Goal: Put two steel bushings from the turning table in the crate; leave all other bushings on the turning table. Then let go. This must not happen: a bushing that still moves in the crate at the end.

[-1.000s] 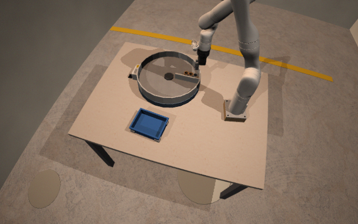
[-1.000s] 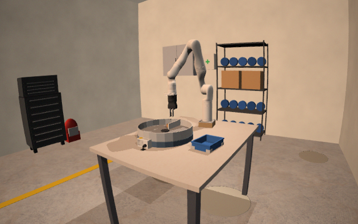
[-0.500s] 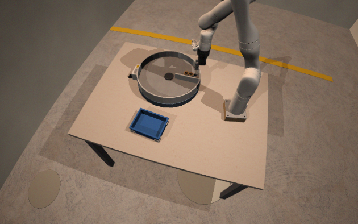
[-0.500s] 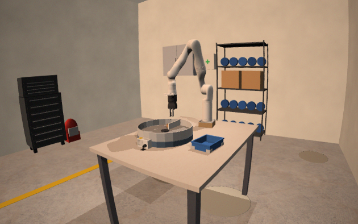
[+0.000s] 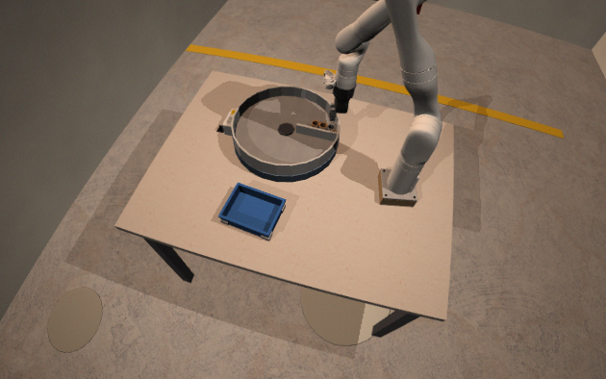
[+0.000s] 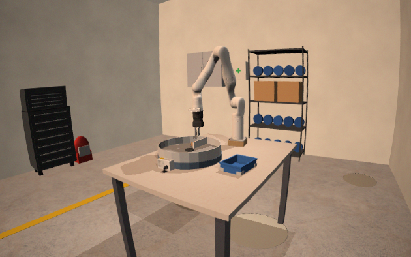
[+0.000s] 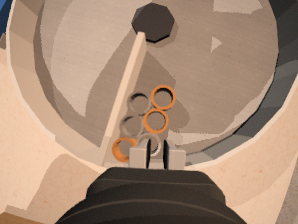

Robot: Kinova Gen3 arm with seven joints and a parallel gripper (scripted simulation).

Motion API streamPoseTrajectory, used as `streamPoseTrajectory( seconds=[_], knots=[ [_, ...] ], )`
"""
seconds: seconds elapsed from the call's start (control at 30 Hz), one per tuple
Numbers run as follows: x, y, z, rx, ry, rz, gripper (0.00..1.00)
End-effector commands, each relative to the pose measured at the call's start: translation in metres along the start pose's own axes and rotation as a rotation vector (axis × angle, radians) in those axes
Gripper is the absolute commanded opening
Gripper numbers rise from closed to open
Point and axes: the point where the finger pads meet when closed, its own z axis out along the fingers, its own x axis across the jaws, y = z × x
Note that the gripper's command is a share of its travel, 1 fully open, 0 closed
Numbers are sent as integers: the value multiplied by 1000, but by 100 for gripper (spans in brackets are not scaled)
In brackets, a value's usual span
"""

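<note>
Gripper [image 5: 333,115] [image 6: 197,134] [image 7: 157,149] was over the turning table [image 5: 286,169] [image 6: 189,157] [image 7: 31,110], near its outer wall, fingers pointing down. Jaws stood partly open, a narrow gap, nothing seen held between them. Nearest grey steel bushing [image 7: 149,133] lay below the fingertips in the wrist view, partly covered by one finger and off toward the divider side [image 7: 125,90] of the gap, not squarely centred. Contact: couldn't tell.

Two more steel ones, the middle grey bushing [image 7: 123,125] and the far grey bushing [image 7: 130,102], sat farther in, alongside the divider. Copper-coloured ones: lower orange bushing [image 7: 116,150] between divider and gripper, middle orange bushing [image 7: 156,132] just ahead of the jaws, far orange bushing [image 7: 174,97] beyond that. All six were on the turning table, hollow ends up. Blue crate [image 5: 255,209] [image 6: 238,166] stood apart on the worktable, no bushings visible inside.
</note>
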Motion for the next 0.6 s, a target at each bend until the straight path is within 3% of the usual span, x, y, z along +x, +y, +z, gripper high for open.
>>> streamPoseTrajectory(
  seconds=[0.0,0.13,0.3,0.57],
  knots=[
    [0,0,0,-1,0,1,40],
    [0,0,0,-1,0,1,40],
    [0,0,15,-1,0,0,40],
    [0,0,15,-1,0,0,40]
  ],
)
